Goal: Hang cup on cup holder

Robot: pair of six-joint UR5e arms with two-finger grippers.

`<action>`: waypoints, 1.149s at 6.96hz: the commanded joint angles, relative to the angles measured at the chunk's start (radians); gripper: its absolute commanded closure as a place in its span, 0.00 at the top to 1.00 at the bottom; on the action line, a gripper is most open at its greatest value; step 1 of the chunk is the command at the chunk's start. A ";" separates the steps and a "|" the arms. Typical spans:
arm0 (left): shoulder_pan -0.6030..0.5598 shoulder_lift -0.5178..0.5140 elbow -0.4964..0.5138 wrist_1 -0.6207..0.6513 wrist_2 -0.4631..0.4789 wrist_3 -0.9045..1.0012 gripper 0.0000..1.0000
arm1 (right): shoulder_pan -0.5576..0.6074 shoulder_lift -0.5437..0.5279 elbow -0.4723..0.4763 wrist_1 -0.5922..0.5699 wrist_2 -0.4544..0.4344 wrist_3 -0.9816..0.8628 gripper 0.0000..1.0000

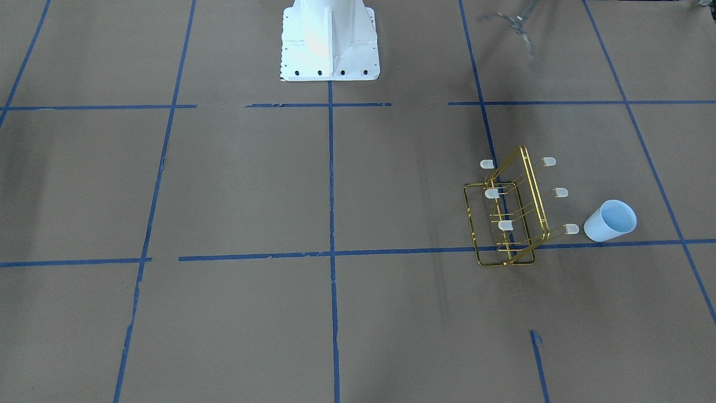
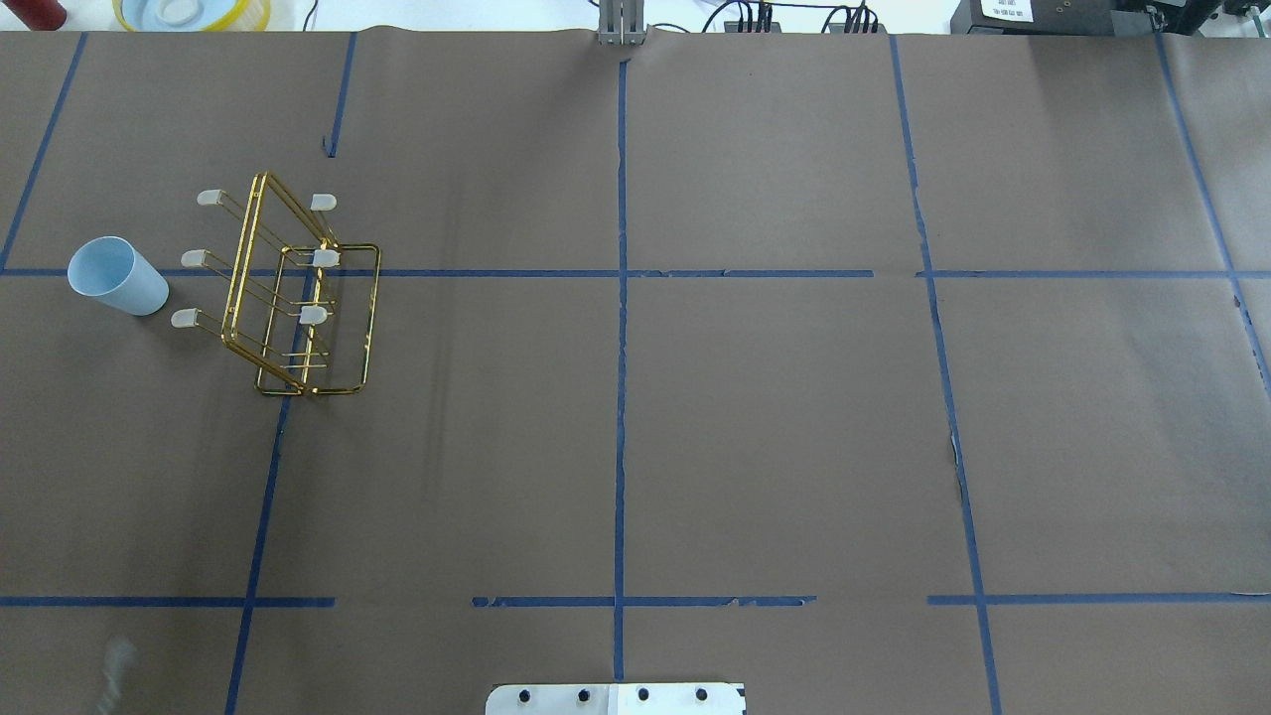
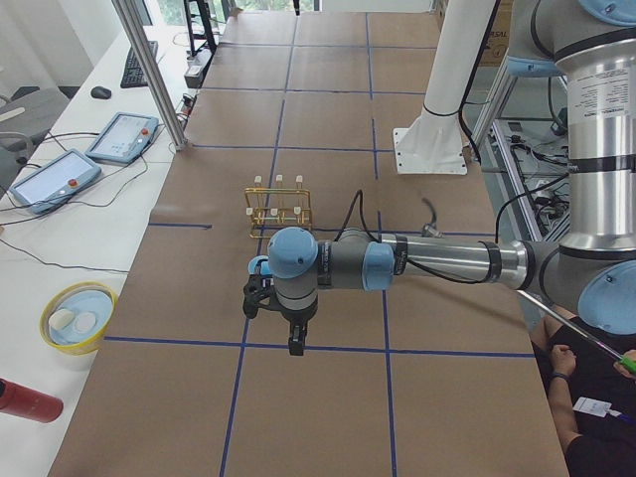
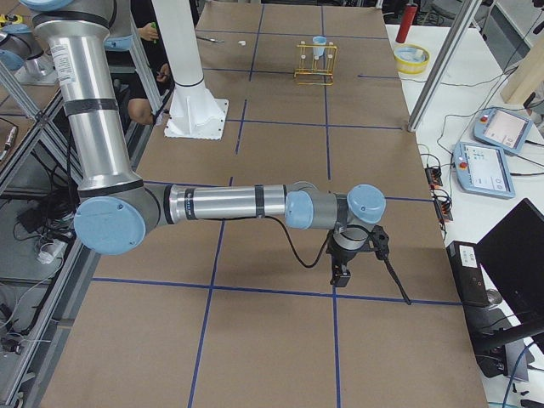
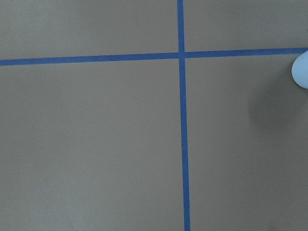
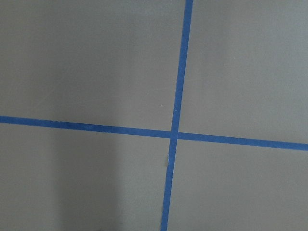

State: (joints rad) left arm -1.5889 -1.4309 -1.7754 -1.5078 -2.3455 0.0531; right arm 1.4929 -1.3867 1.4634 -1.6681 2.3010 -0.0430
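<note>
Cup (image 1: 609,221) ungripped, left end effector (image 3: 295,343) opening unclear

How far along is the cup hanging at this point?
Nothing is done yet: the cup stands upright on the table beside the rack, apart from it, and all six prongs are bare. Nothing is in hand; the left gripper hangs near the cup, not on it. Grasping, turning and hanging all remain.
</note>
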 commanded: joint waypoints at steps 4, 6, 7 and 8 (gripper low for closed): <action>-0.005 -0.022 -0.012 0.009 -0.003 -0.004 1.00 | 0.001 0.000 0.000 -0.001 0.000 0.000 1.00; -0.008 -0.023 -0.038 -0.004 0.002 -0.016 1.00 | 0.001 0.000 0.000 0.001 0.000 0.000 1.00; 0.000 -0.019 -0.058 -0.079 0.006 -0.173 1.00 | 0.001 0.000 0.000 0.001 0.000 0.000 1.00; 0.030 -0.008 -0.065 -0.176 0.012 -0.296 1.00 | 0.001 0.000 0.000 0.001 0.000 0.000 1.00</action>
State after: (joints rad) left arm -1.5834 -1.4483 -1.8275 -1.5878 -2.3393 -0.1036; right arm 1.4941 -1.3867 1.4634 -1.6675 2.3010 -0.0429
